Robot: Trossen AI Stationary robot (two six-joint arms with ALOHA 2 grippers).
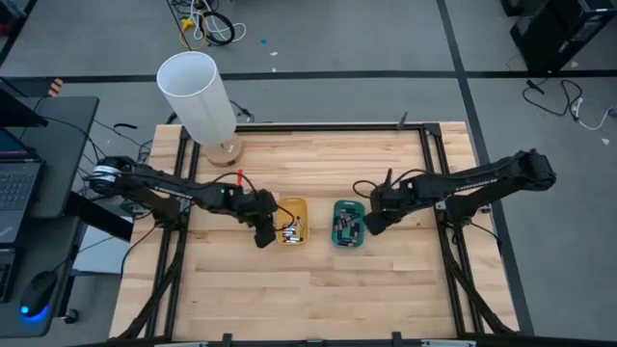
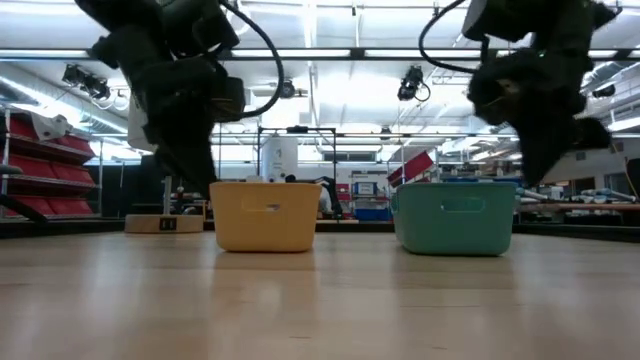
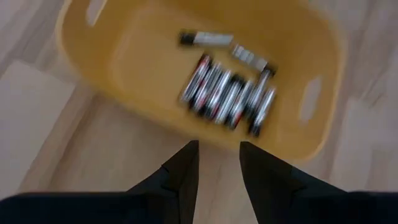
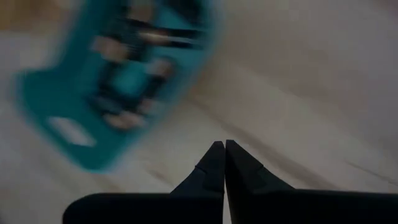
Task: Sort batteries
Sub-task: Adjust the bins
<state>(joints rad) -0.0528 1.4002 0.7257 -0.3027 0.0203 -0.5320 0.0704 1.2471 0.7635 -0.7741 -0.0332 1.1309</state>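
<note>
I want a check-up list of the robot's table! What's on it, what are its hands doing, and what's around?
Surface: light wooden table, bare at the front.
Job's things: batteries lying in the yellow tray; more batteries in the teal tray; trays side by side, apart.
Clutter: white cylinder on a wooden base at the back left of the table.
Hands: left hand open, empty, beside the yellow tray; right hand shut, empty, beside the teal tray.
Cables: black wire on the left arm; loose cables on the floor.
Surroundings: laptop and mouse on a side desk; shelves in the room behind.
</note>
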